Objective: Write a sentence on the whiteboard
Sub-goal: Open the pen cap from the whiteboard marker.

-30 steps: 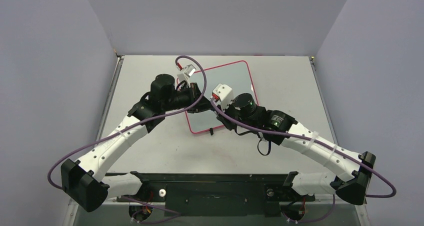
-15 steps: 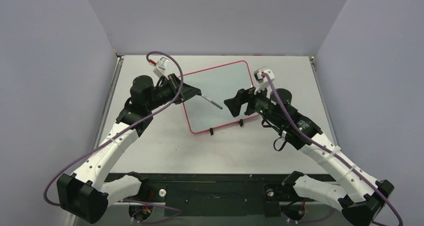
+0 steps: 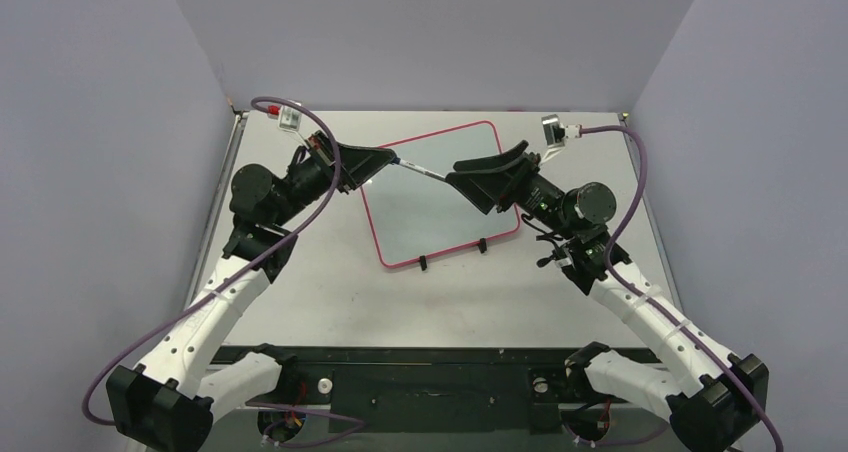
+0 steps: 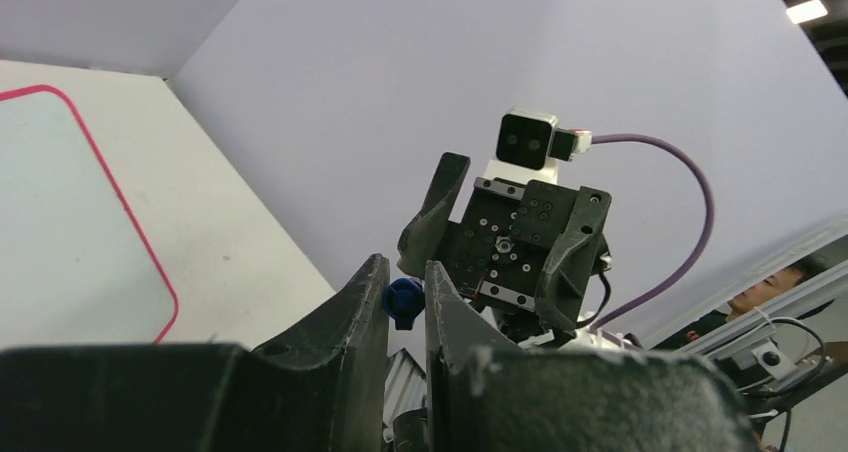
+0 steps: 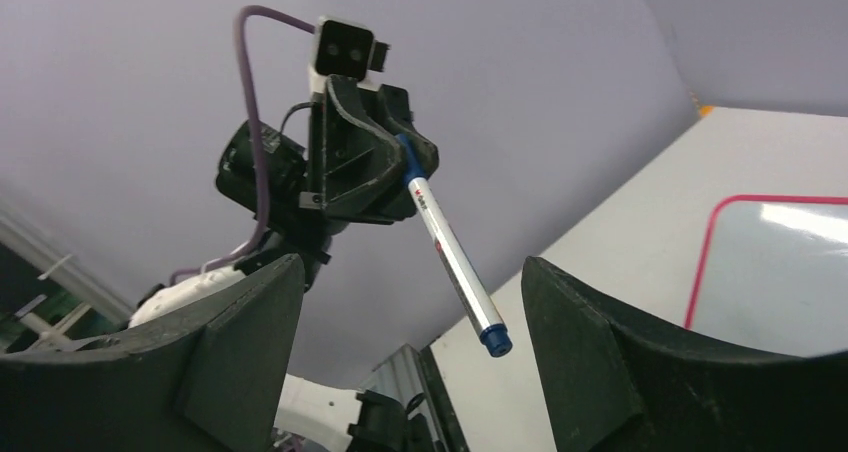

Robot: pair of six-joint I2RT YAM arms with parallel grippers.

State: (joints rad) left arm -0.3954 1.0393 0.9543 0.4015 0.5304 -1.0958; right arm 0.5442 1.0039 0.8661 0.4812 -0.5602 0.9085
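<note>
The whiteboard (image 3: 440, 217) lies flat mid-table, red-rimmed, and its surface looks blank; the sentence is not in view. My left gripper (image 3: 385, 160) hovers over the board's far left corner, shut on the blue capped end of a silver marker (image 3: 420, 170). The marker juts out to the right, towards my right gripper (image 3: 487, 165). In the left wrist view the blue cap (image 4: 403, 300) sits pinched between the fingers. In the right wrist view the marker (image 5: 450, 252) hangs between my wide-open jaws, touching neither, its blue tip end nearest. A board corner (image 5: 780, 272) shows at the right.
Two small black clips (image 3: 422, 263) (image 3: 482, 244) sit on the board's near edge. Grey table (image 3: 560, 292) surrounds the board, with purple walls on three sides. The arms' black base rail (image 3: 420, 372) runs along the near edge. Purple cables loop from both wrists.
Both arms rose higher above the board. The right gripper went from shut to wide open. The left gripper carried the marker up and back, now pointing into the right jaws.
</note>
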